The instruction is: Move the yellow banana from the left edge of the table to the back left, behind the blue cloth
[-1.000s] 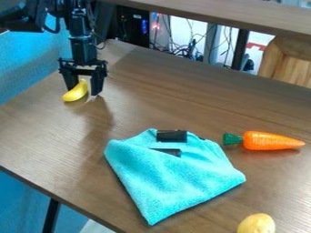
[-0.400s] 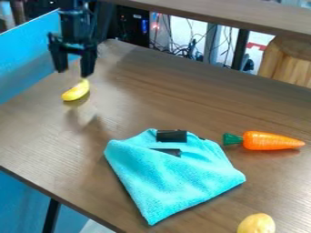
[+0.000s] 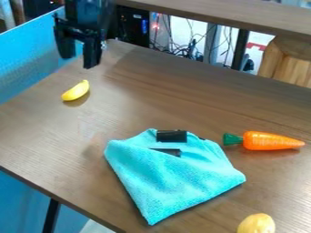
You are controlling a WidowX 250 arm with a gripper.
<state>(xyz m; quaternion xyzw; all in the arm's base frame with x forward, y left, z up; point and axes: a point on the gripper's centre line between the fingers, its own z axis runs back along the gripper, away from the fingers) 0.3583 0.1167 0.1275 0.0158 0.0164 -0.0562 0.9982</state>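
Pincer (image 3: 79, 62) released, nothing gripped. Yellow banana (image 3: 76, 90) loose below pincer. Risk: off-centre fingertip contact could roll curved body aside.

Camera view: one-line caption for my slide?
Gripper, jaws apart, near a banana; turquoise cloth, carrot and potato elsewhere on the table.

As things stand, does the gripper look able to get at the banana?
Probably yes: the gripper hangs with its fingers apart above and just beyond the banana, with nothing visible between them. The cloth lies well off to one side, nearer the camera.
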